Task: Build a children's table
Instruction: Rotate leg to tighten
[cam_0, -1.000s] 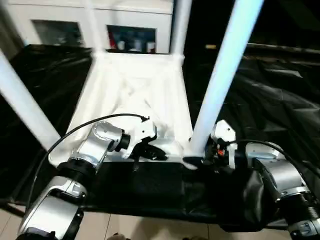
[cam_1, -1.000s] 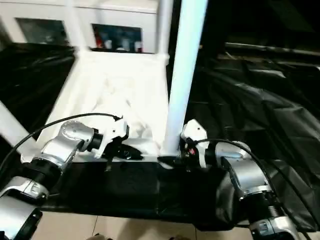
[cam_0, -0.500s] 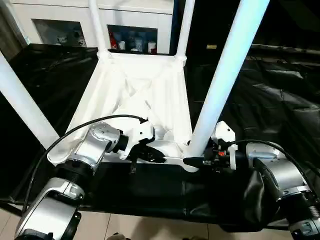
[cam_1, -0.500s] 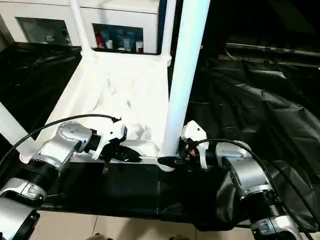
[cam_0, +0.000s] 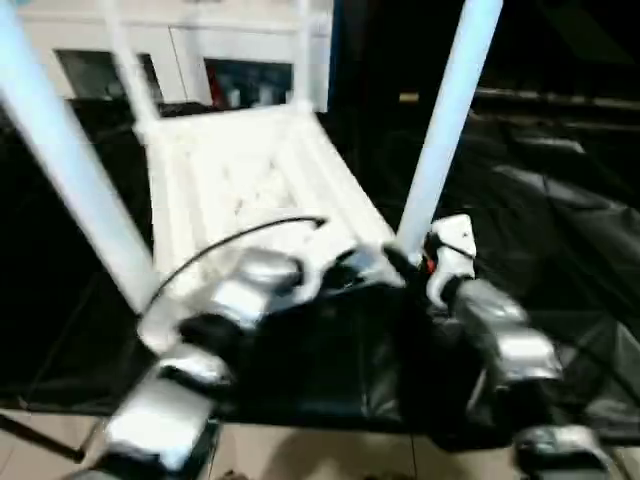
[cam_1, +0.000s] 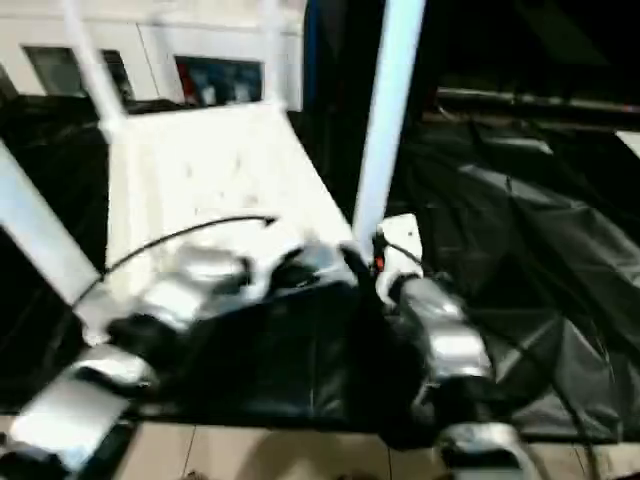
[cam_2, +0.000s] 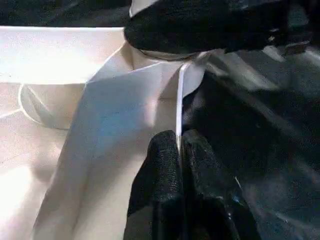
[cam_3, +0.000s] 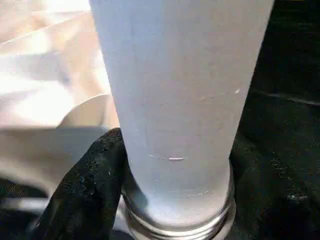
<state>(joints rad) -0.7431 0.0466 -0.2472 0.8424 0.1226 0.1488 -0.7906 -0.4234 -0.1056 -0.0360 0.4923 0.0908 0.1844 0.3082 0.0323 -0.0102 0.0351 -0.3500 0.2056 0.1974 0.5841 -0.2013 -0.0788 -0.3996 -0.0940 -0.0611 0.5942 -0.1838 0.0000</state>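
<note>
Blurred head views look down over both forearms; each wrist view, seemingly close, shares the near leg (cam_3: 175, 100).

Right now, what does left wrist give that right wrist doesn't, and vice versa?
Left wrist alone: the left end effector shut on the thin edge of the top's rim, with black sheet beyond it and the right end effector's black finger wrapped around the corner above.

Right wrist alone: the leg close up, its base seated in the corner socket, with the right end effector clamped around it.

Both: the white ribbed underside of the top and the same corner where leg meets top.
</note>
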